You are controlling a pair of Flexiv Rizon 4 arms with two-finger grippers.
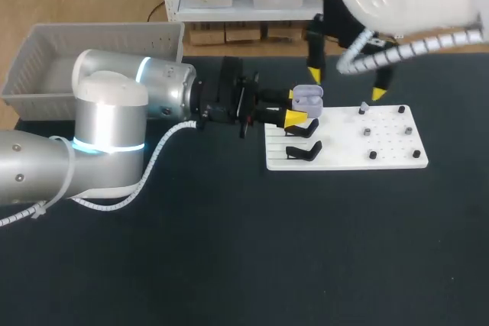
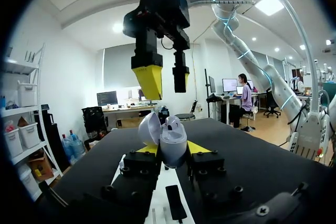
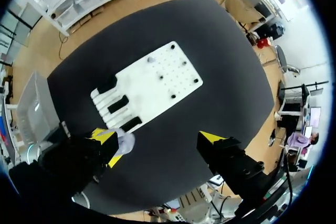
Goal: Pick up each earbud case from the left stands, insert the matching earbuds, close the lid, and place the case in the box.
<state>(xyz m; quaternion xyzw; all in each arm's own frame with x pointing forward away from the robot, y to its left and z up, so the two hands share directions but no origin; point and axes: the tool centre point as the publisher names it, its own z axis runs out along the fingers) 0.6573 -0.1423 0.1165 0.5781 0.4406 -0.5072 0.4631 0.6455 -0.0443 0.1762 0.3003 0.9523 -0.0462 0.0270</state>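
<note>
— While the counter carries the box at its far left corner, where is the board?
— Right of the middle, white, with black stands on its left part.
— And the tools?
— Left tool pinches the case, lid open, at the board's far left corner. Right tool hangs above the board, fingers spread wide.

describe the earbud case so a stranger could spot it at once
On the dark table, find the white board. At its left edge the left end effector grips the earbud case: pale lavender, rounded, lid open, unlike the black stands beside it.
</note>
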